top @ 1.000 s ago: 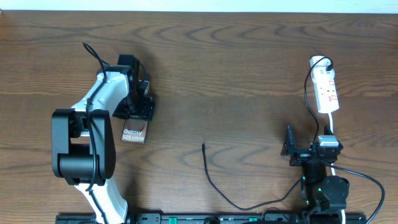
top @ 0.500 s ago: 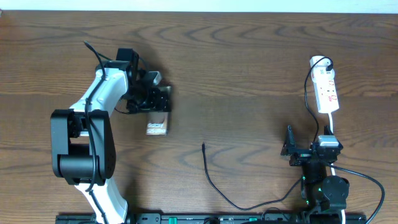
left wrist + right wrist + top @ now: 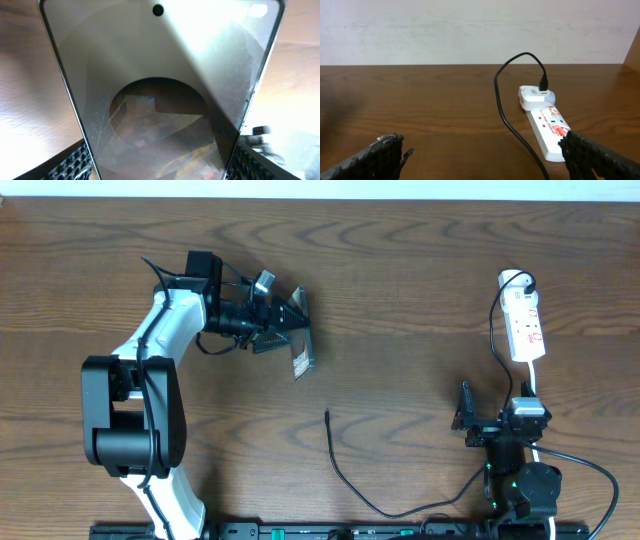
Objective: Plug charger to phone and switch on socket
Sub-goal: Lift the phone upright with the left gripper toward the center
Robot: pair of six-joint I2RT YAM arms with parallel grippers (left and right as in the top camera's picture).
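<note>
My left gripper [image 3: 282,330] is shut on the phone [image 3: 300,360] and holds it tilted on edge above the table, left of centre. In the left wrist view the phone's glossy face [image 3: 160,85] fills the frame between my fingers. The charger [image 3: 345,475], a thin black cable, lies on the table with its plug tip [image 3: 327,415] free, below and right of the phone. The socket [image 3: 524,325], a white power strip with red marks, lies at the right; it also shows in the right wrist view [image 3: 547,125] with a white adapter plugged in. My right gripper [image 3: 468,420] is open and empty, below the socket.
A black cable [image 3: 512,120] runs from the adapter on the socket toward my right arm's base [image 3: 525,480]. The left arm [image 3: 140,400] stands at the left. The table's far edge meets a pale wall [image 3: 470,30].
My left gripper has lifted the phone off the table, carried it right and turned it from flat to standing on edge. The right arm and the charger have not moved.
</note>
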